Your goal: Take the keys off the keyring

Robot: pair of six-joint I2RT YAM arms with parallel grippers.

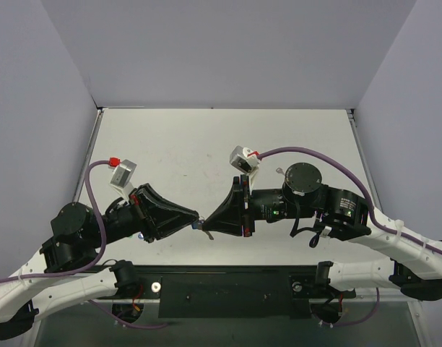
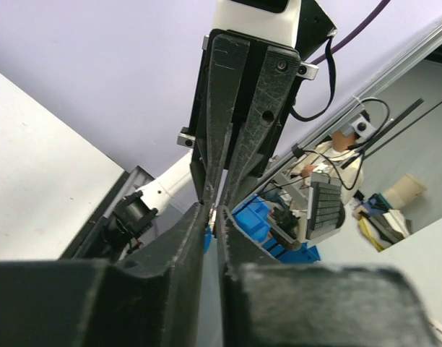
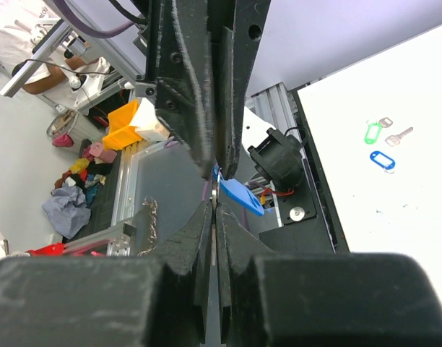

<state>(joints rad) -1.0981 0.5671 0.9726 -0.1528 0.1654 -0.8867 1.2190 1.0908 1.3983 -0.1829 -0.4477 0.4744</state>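
Two grippers meet tip to tip, the blue tag between them

Just below the centre of the overhead frame the left gripper and right gripper point at each other, seemingly held off the white surface so the small parts hang free to be worked. The right jaws are pressed together on a sliver of bright metal that looks like the keyring, probably to anchor it. The left jaws stand at a thin slit about the blue tag, mid-frame in the right wrist view; whether they already pinch it I cannot tell. Opposed grips would let one arm draw the key along the ring. At that frame's upper right a green tag, a silver key and a blue tag lie apart on the surface, likely already freed
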